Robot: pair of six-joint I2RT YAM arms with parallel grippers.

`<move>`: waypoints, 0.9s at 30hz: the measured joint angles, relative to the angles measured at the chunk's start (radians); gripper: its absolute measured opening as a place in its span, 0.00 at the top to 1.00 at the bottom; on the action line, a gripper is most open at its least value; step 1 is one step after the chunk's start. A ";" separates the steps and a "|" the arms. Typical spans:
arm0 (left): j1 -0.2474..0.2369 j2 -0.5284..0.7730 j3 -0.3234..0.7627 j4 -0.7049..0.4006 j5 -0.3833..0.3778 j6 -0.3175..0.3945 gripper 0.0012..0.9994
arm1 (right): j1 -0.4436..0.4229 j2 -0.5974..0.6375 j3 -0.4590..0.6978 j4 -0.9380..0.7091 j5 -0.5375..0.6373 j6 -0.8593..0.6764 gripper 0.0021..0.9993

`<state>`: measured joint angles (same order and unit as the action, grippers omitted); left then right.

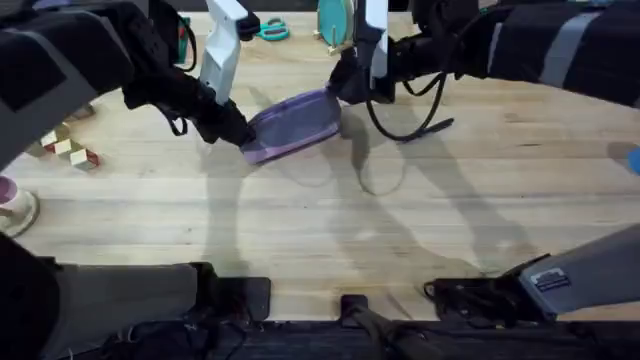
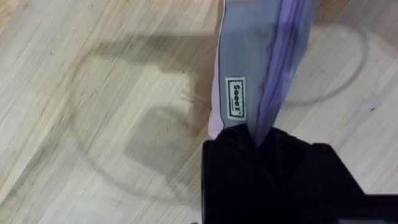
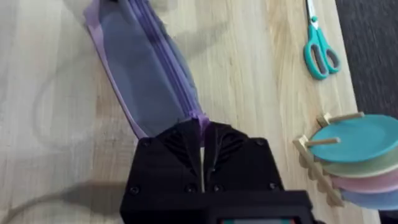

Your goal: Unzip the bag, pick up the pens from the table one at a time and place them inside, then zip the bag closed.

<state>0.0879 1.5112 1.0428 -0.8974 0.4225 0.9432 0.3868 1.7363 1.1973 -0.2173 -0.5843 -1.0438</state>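
The lavender bag (image 1: 293, 125) is held above the table (image 1: 320, 220) at the back middle, stretched between both grippers. My left gripper (image 1: 236, 133) is shut on the bag's left end; in the left wrist view its black fingers (image 2: 249, 155) clamp the fabric below the bag (image 2: 249, 56) and its small white label. My right gripper (image 1: 345, 90) is shut on the bag's right end, pinching the bag (image 3: 143, 81) right where the zipper line ends (image 3: 200, 121). The zipper looks closed along its length. A thin dark pen (image 1: 437, 127) lies right of the bag, beside a cable loop.
Teal scissors (image 1: 272, 30) (image 3: 320, 46) lie at the table's far edge. A wooden rack with coloured plates (image 1: 333, 20) (image 3: 354, 149) stands behind the right gripper. Wooden blocks (image 1: 65, 145) and a pink-and-white cup (image 1: 12, 205) sit at the left.
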 joint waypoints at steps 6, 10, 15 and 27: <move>0.000 0.000 0.000 -0.001 0.000 0.000 0.96 | 0.044 0.000 0.000 0.001 -0.015 0.004 0.97; 0.000 0.000 0.000 -0.004 -0.005 0.000 0.96 | 0.096 0.000 0.000 0.001 -0.014 0.004 0.97; 0.003 0.000 0.000 -0.004 -0.014 0.000 0.96 | 0.144 0.000 0.000 0.012 -0.010 0.004 0.97; 0.008 0.000 0.000 -0.006 -0.031 0.000 0.96 | 0.280 0.021 0.000 0.154 0.008 0.052 0.97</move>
<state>0.0963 1.5112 1.0428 -0.9035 0.3916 0.9434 0.6667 1.7572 1.1969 -0.0636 -0.5765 -0.9915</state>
